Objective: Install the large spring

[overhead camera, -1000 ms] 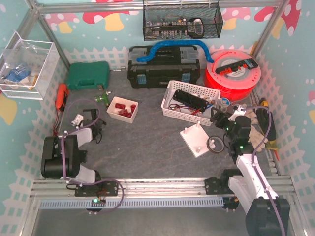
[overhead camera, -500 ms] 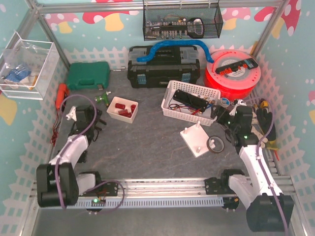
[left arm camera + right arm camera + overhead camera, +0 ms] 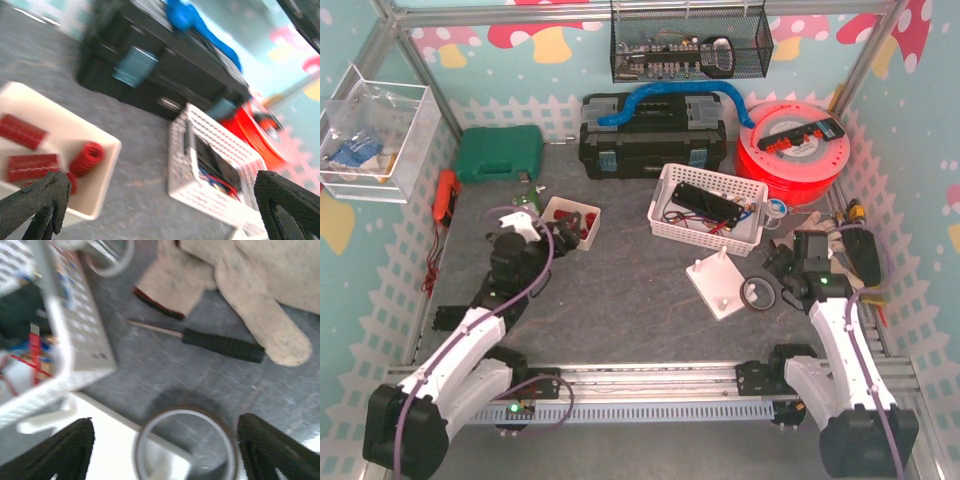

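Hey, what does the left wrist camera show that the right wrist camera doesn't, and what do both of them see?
Only the left wrist view shows the white tray holding red springs, the black toolbox and the red spool. Only the right wrist view shows the tape roll, a black-handled screwdriver and a pale glove. Both show the white base plate and the white perforated basket with red wires inside.

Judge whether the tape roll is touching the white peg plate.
Touching. The right wrist view shows the tape roll overlapping the white peg plate at its corner, with white surface visible through its hole.
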